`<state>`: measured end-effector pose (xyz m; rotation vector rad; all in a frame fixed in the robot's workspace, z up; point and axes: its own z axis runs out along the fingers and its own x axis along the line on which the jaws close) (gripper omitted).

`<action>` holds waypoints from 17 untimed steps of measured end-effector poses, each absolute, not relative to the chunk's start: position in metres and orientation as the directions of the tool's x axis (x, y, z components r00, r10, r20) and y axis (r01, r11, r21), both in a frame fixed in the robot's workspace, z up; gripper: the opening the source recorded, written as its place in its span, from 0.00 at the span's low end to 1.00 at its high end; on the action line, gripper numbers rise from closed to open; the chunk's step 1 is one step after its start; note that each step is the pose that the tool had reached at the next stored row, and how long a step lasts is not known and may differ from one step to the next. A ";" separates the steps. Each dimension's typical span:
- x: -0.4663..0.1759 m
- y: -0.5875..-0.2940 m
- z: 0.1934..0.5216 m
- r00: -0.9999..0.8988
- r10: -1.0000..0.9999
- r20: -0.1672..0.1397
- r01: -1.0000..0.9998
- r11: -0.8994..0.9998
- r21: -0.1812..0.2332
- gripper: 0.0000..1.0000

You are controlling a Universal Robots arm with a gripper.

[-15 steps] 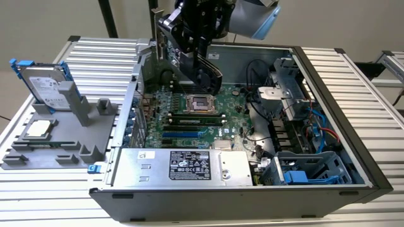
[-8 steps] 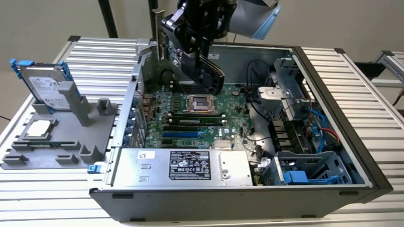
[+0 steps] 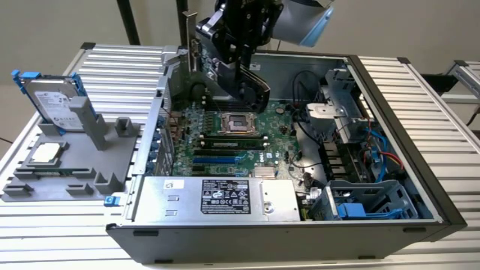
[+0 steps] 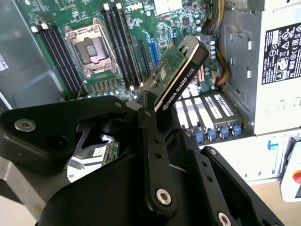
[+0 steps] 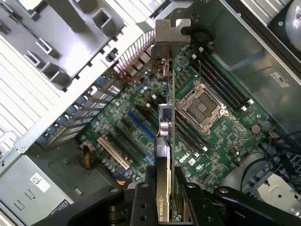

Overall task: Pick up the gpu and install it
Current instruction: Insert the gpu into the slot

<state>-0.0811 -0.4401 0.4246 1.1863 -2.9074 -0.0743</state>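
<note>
My gripper [image 3: 241, 66] is shut on the gpu [image 3: 238, 90], a thin card with a black shroud. I hold it on edge in the air above the green motherboard [image 3: 232, 143] inside the open computer case [image 3: 405, 140]. In the first wrist view the gpu [image 5: 164, 125] runs away from the gripper [image 5: 162, 182], and its silver end bracket [image 5: 169, 40] is near the case's rear slot wall. In the second wrist view the gpu [image 4: 176, 75] sticks out of the gripper [image 4: 153, 113], green board on one face. The blue expansion slot [image 5: 141, 125] lies below and beside the card, apart from it.
A grey holder [image 3: 67, 180] at the exterior view's left carries a silver hard drive [image 3: 53, 104] and a square CPU chip [image 3: 46, 152]. Inside the case are a power supply [image 3: 225, 197], an empty CPU socket [image 3: 238, 121], memory slots, a drive cage [image 3: 367, 205] and cables [image 3: 379, 154].
</note>
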 end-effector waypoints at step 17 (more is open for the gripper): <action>-0.076 -0.440 0.425 -0.686 -0.727 -0.017 -0.727 0.685 0.044 0.00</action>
